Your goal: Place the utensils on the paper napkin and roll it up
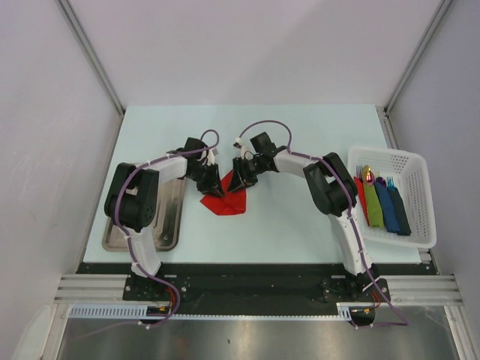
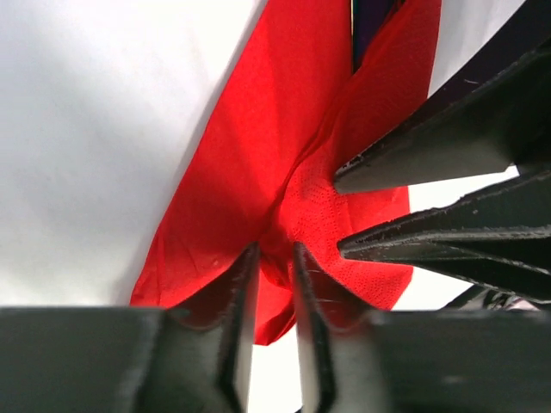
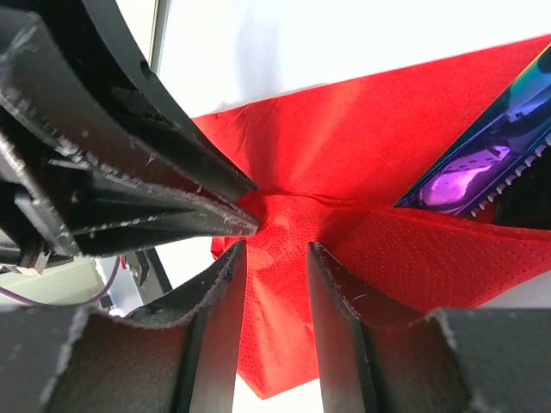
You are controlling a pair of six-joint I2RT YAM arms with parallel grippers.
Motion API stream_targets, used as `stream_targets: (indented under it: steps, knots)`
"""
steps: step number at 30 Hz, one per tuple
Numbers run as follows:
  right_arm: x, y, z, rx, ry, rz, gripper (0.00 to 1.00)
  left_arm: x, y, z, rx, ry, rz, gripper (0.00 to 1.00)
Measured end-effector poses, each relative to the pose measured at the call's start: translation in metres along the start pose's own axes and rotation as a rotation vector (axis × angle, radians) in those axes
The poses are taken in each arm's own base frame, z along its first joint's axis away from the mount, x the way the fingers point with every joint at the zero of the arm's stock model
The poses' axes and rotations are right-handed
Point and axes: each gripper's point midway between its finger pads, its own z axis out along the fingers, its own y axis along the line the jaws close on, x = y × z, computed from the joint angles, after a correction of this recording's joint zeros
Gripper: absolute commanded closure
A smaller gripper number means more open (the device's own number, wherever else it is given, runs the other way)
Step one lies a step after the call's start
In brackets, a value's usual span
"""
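Observation:
The red paper napkin [image 1: 225, 202] lies crumpled at mid-table, partly folded over itself. Both grippers meet over its middle. My left gripper [image 1: 211, 181] [image 2: 274, 258] stands narrow, its tips pinching a raised pucker of the paper napkin [image 2: 250, 155]. My right gripper [image 1: 241, 178] [image 3: 275, 258] is open just beside it, and the dotted fold of the napkin [image 3: 362, 146] shows through its gap. A shiny dark purple utensil [image 3: 469, 176] pokes out from under the fold, also seen as a dark sliver [image 2: 366, 26] in the left wrist view. Other utensils are hidden.
A white basket [image 1: 416, 169] at the right edge holds red, green and blue napkin rolls [image 1: 382, 202] with cutlery ends sticking out. A metal tray [image 1: 169, 217] lies at the left, under the left arm. The two grippers' fingers almost touch each other.

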Motion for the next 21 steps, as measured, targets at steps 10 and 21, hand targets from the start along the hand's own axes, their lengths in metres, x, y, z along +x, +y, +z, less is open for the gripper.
stream_targets:
  steps: [10, 21]
  knots:
    - [0.0, 0.0, 0.0, -0.002, 0.0, 0.0, 0.58, -0.001, -0.002, 0.002, -0.009, 0.01, 0.009, 1.0]
    - [-0.002, 0.004, -0.001, -0.021, -0.003, 0.013, 0.52, -0.007, -0.004, -0.009, -0.028, -0.025, 0.04, 1.0]
